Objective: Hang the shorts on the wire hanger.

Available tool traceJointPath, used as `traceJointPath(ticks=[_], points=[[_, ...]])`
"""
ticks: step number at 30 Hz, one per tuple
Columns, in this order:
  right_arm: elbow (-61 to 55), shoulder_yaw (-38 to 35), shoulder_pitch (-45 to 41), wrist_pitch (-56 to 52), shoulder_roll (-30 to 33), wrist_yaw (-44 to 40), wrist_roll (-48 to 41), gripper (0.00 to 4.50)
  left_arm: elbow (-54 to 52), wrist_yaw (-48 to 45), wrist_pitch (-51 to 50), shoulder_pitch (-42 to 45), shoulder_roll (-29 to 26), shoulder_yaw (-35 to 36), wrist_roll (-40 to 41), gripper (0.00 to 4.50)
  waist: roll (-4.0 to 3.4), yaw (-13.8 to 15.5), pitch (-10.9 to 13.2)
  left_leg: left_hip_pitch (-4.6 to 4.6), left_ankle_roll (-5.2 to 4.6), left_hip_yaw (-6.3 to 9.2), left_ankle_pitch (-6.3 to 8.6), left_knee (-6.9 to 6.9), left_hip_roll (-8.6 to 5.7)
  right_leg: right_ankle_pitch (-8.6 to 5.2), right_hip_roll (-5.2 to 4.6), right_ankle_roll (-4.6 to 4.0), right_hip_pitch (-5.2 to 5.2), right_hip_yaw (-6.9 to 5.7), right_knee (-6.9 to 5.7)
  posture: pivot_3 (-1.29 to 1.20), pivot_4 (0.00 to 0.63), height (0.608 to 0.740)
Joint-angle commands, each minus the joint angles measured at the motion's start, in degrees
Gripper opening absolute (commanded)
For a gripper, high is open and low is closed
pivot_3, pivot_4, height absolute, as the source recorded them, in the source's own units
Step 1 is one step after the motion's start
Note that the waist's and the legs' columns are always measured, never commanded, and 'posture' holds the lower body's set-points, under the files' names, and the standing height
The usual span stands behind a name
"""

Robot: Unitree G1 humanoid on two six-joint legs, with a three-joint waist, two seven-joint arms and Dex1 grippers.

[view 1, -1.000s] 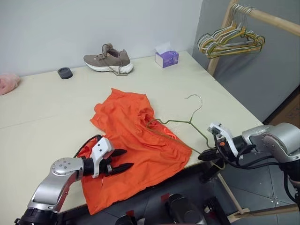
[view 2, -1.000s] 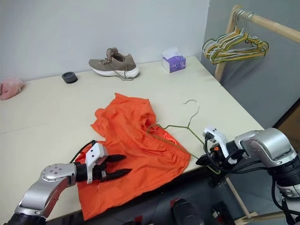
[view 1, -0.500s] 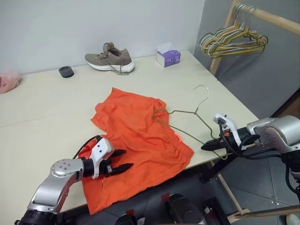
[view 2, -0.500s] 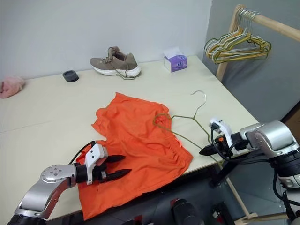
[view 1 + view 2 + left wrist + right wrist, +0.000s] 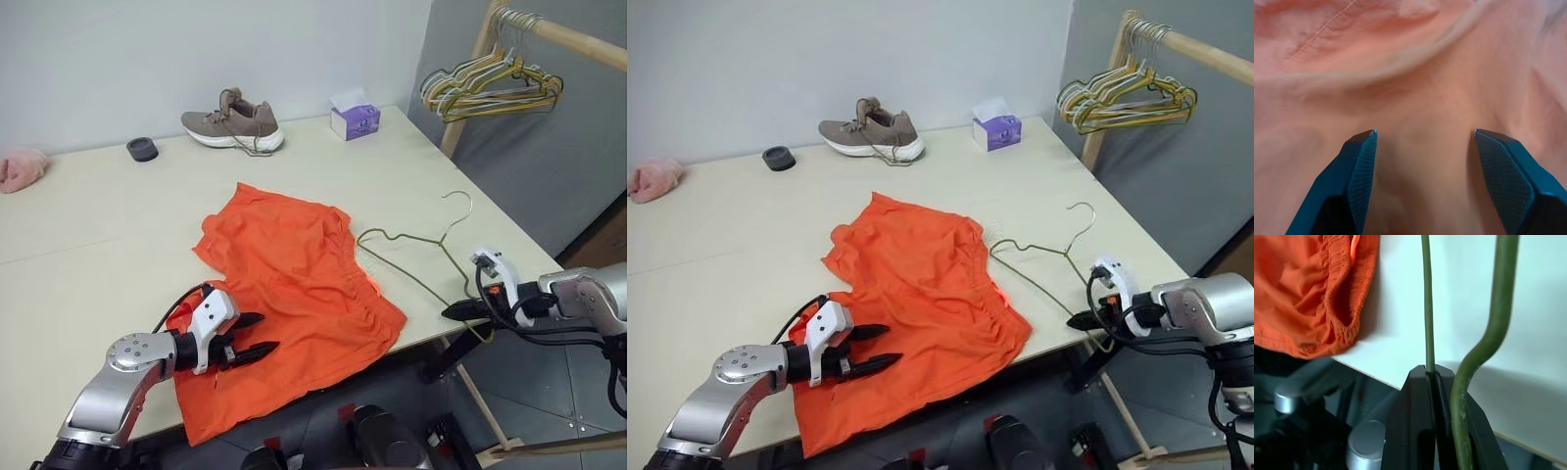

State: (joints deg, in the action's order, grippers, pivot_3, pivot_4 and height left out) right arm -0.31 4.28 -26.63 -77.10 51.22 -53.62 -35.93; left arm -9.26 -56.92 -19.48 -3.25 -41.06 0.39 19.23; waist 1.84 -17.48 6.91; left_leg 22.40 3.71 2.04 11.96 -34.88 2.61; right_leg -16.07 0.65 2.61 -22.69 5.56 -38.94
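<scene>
From the left eye view, the shorts (image 5: 289, 299) lie spread flat on the desk (image 5: 88, 225), one leg reaching its near edge. The wire hanger (image 5: 416, 257) lies just beside their waistband, hook pointing away from the robot. The right claw (image 5: 458, 311) is pressed together on the hanger's near corner at the desk edge. The left claw (image 5: 257, 335) hovers spread over the near leg of the shorts, holding nothing.

The right eye view adds a shoe (image 5: 872, 130), a tissue box (image 5: 997, 130) and a bunch of hangers (image 5: 1127, 103) on a rail, all well apart from the work.

In the left wrist view, both fingertips (image 5: 1361, 164) stand wide over rumpled orange fabric, which looks thin, soft and limp; it will likely sag and slide off bare wire, so the gathered waistband seems the firmer place to pinch.

In the right wrist view, the claw pinches one thin wire; the hanger looks light, stiff and springy.
</scene>
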Motion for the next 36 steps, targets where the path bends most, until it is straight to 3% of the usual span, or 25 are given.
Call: traceJointPath(ticks=[1, 12, 23, 30, 36], points=[[-2.5, -4.3, 1.3, -3.2, -0.6, 2.1, -2.0, 0.00, -2.6, 0.3, -0.1, 0.3, 0.1, 0.8, 1.0, 3.35, 0.00, 0.1, 0.0, 0.00, 0.00, 0.00, 0.00, 0.00, 0.00, 0.00, 0.00, 0.00, 0.00, 0.00, 0.00, -0.22, 0.066, 0.740], [-6.6, -4.0, 2.0, -8.9, -4.0, 5.6, -4.6, 0.00, -3.4, 0.6, -0.9, 0.7, 0.5, 0.6, 1.0, 3.35, -0.01, 0.0, 0.0, -0.01, 0.00, -0.02, 0.00, 0.00, 0.00, 0.00, 0.00, 0.00, 0.00, 0.02, 0.00, -0.22, 0.071, 0.740], [-8.6, -3.0, -1.5, -9.4, -2.2, 1.4, -8.5, 0.00, -1.0, 0.4, 0.2, 1.5, 1.4, 0.3, 0.0, 3.35, -0.01, 0.2, 0.0, 0.05, 0.00, -0.01, 0.00, 0.00, 0.00, 0.00, 0.00, 0.00, -0.01, 0.00, 0.01, -0.22, 0.066, 0.740], [-8.3, 1.1, -1.2, -6.8, -1.7, 1.3, -7.0, 0.00, 0.2, 0.0, 1.6, 1.4, 1.4, 0.2, -0.4, 3.35, -0.01, 0.1, 0.0, 0.06, 0.00, -0.01, 0.00, -0.01, 0.00, 0.01, 0.00, 0.02, -0.05, 0.01, 0.01, -0.22, 0.067, 0.740], [-2.9, 8.3, -5.9, -1.7, -2.5, -1.0, -3.2, 0.00, -0.3, -0.2, 2.8, 0.0, 1.0, 0.8, -0.3, 3.35, -0.02, 0.0, 0.0, 0.06, 0.00, -0.02, 0.00, -0.02, 0.00, 0.02, 0.00, 0.04, -0.06, 0.01, 0.00, -0.20, 0.060, 0.740]])
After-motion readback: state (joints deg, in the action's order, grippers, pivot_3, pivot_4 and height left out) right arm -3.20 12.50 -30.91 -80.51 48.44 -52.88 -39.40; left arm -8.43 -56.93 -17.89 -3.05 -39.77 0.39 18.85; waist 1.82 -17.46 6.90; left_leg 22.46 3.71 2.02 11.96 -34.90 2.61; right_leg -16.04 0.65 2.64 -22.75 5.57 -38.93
